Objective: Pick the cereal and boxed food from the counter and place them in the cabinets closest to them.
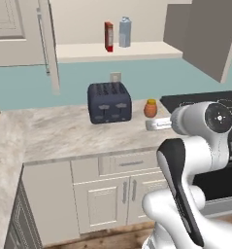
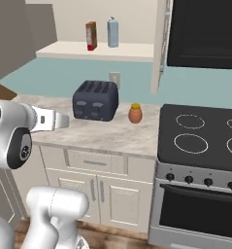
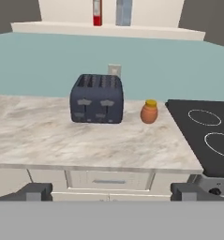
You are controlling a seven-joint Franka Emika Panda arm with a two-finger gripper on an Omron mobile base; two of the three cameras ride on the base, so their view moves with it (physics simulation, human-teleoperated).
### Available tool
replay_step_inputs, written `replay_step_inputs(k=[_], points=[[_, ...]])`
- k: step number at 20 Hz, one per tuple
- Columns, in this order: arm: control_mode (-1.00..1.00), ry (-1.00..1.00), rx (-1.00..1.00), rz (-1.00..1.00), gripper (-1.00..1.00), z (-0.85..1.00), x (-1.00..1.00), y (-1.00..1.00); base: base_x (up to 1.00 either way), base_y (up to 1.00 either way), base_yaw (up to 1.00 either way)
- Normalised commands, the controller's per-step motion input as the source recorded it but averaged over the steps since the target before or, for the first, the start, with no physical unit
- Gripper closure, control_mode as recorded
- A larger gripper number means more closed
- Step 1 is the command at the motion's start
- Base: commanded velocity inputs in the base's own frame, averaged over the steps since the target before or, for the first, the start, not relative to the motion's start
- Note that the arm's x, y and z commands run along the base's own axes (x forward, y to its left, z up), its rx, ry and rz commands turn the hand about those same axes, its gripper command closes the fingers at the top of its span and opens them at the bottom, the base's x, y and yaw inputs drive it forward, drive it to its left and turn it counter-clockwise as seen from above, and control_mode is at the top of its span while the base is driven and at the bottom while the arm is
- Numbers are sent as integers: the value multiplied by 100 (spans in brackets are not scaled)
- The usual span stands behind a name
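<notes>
The cereal [image 1: 108, 36] [image 2: 91, 35] [image 3: 97, 11] is a flat red box standing upright on the shelf [image 1: 83, 51] [image 2: 64, 48] of the open wall cabinet, just left of a pale blue carton [image 1: 125, 32] [image 2: 112, 32]. My gripper [image 3: 111, 192] is open; its dark fingertips [image 3: 38, 191] stand wide apart with nothing between them. It hovers at the front edge of the counter [image 3: 48, 133] [image 1: 59, 131], facing the toaster and well below the shelf. The boxed food is in view.
A dark blue-grey toaster [image 1: 109, 102] [image 2: 95, 100] [image 3: 97, 98] stands mid-counter with a small orange jar [image 1: 150, 108] [image 2: 135, 113] [image 3: 149, 111] to its right. The black stove top [image 2: 205, 136] [image 3: 207, 126] adjoins on the right. An open cabinet door [image 1: 49, 44] hangs left of the shelf.
</notes>
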Motion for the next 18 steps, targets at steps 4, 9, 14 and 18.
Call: replay_step_inputs(k=[4,9,14,18], points=[[100,0,0,0,-100,0,0,0,-4,-53,0],[100,0,0,0,-100,0,0,0,-13,-59,0],[100,0,0,0,-100,0,0,0,-14,-59,0],[100,0,0,0,-100,0,0,0,-14,-60,0]])
